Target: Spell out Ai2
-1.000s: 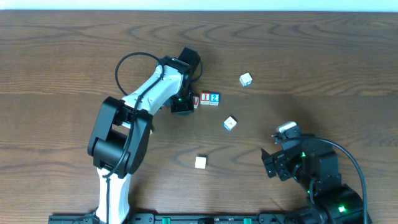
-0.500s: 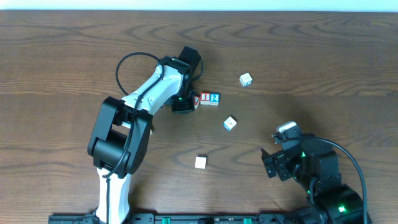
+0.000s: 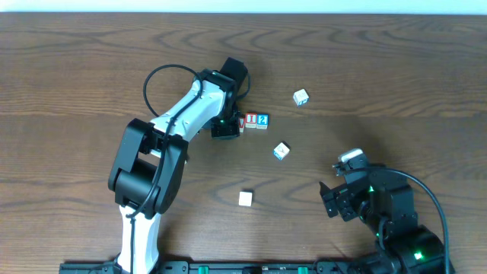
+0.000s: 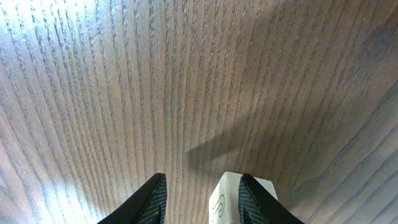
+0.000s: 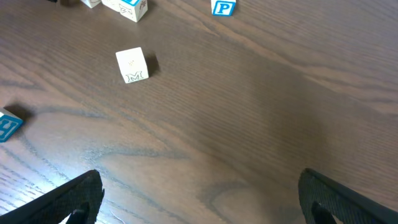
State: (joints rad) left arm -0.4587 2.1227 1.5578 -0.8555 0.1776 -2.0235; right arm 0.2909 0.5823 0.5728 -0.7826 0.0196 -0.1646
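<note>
Blocks, 3 in a row (image 3: 252, 120), lie mid-table (image 3: 396, 61), the left end just beside the left gripper (image 4: 202, 186), whose fingers stand apart holding nothing. The right gripper (image 5: 199, 193) is wide open, empty.

Six small wooden letter cubes lie on one brown wood-grain table (image 3: 396, 68). Three stand in a row at the overhead frame's centre: a red-marked cube (image 3: 240, 122), a red-faced cube (image 3: 251, 120) and a blue-faced cube (image 3: 262, 120). Three are scattered: a pale upper-right cube (image 3: 301, 97), a pale blue-printed cube (image 3: 281, 151) right of centre and a plain pale cube (image 3: 245, 199) at lower centre. There are two robot arms: a white-and-black arm (image 3: 179, 114) at left and a black arm (image 3: 384, 205) at lower right.
</note>
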